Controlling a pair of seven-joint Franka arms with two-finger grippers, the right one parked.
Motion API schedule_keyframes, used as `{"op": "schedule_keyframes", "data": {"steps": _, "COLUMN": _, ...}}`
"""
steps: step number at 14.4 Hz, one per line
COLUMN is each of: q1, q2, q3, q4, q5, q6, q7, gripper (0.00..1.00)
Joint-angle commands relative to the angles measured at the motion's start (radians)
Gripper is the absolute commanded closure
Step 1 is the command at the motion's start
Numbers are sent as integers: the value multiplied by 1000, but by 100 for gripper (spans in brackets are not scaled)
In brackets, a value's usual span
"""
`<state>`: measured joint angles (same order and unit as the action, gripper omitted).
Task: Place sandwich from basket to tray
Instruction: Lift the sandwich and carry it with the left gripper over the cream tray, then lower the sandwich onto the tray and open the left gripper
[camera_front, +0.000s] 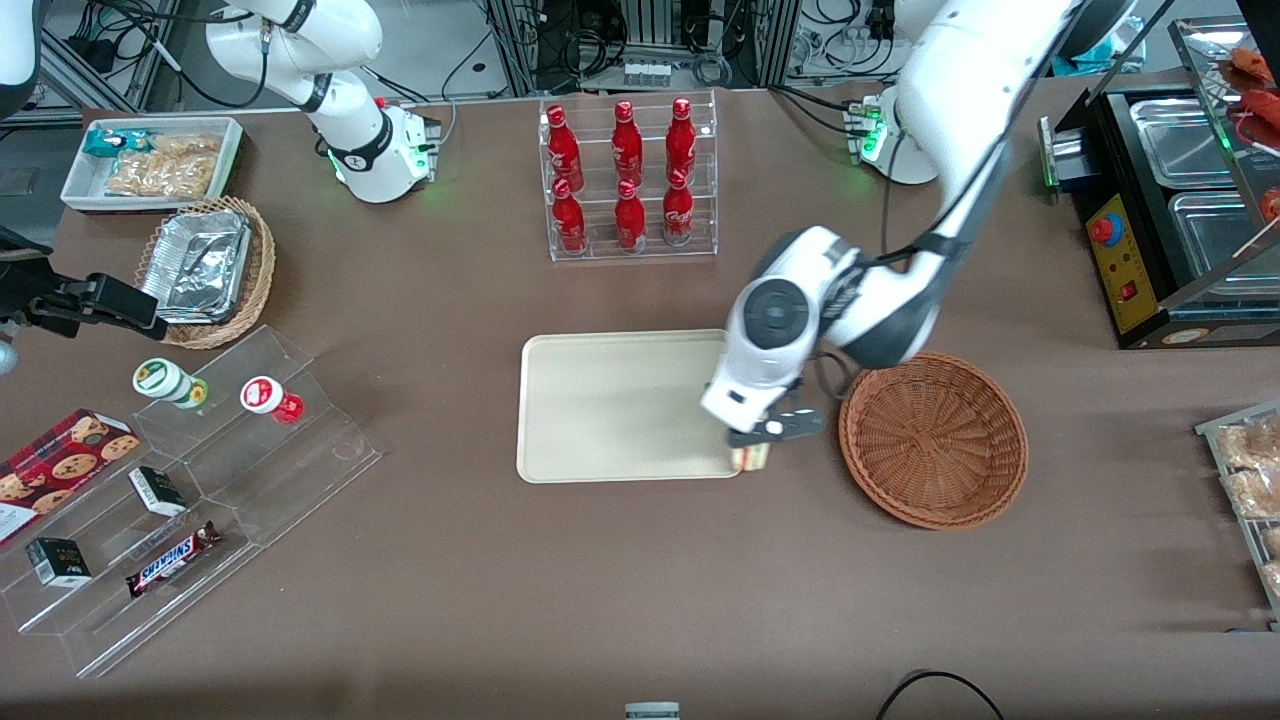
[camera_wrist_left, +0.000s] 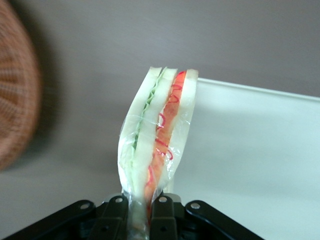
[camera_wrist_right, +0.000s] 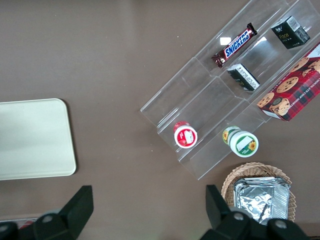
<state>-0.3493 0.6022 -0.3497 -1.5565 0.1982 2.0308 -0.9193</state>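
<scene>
While the gripper (camera_front: 757, 440) hangs over the tray's (camera_front: 600, 400) near corner on the basket (camera_front: 935, 438) side, its fingers (camera_wrist_left: 162, 212) are clamped on the sandwich (camera_wrist_left: 157, 137), w/ the wedge sticking out past the tips. Sandwich (camera_front: 752, 457) is wrapped in clear film, red & green layers showing along its cut edge, and hangs above the tray's rim, partly over brown table (camera_front: 640, 600). Basket lies just beside the tray toward the working arm's end. Rack of red bottles (camera_front: 628, 178) stands farther from the front camera than the tray.
</scene>
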Motion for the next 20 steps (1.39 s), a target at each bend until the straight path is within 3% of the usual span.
{"op": "schedule_keyframes", "data": {"steps": 1, "q1": -83, "q2": 105, "q3": 5, "q4": 145, "q5": 26, "q6": -23, "q7": -67, "gripper": 91}}
{"op": "schedule_keyframes", "data": {"steps": 9, "q1": -232, "q2": 274, "q3": 8, "q4": 334, "q5": 27, "q6": -24, "q7": -131, "gripper": 91}}
{"op": "schedule_keyframes", "data": {"steps": 16, "q1": -260, "q2": 292, "q3": 6, "q4": 342, "q5": 24, "q6": -47, "q7": -224, "gripper": 86}}
{"op": "schedule_keyframes", "data": {"steps": 17, "q1": -260, "q2": 292, "q3": 6, "q4": 342, "q5": 24, "q6": -47, "q7": -224, "gripper": 71}}
{"op": "schedule_keyframes", "data": {"steps": 18, "q1": -260, "q2": 294, "q3": 5, "q4": 342, "q5": 24, "q6": -46, "q7": -221, "gripper": 20}}
{"op": "schedule_keyframes", "data": {"steps": 19, "q1": -260, "q2": 294, "q3": 6, "q4": 336, "q5": 24, "q6": -41, "q7": -224, "gripper": 0}}
{"op": "schedule_keyframes", "data": {"steps": 20, "q1": -260, "q2": 291, "q3": 6, "q4": 334, "q5": 26, "q6": -41, "q7": -219, "gripper": 0}}
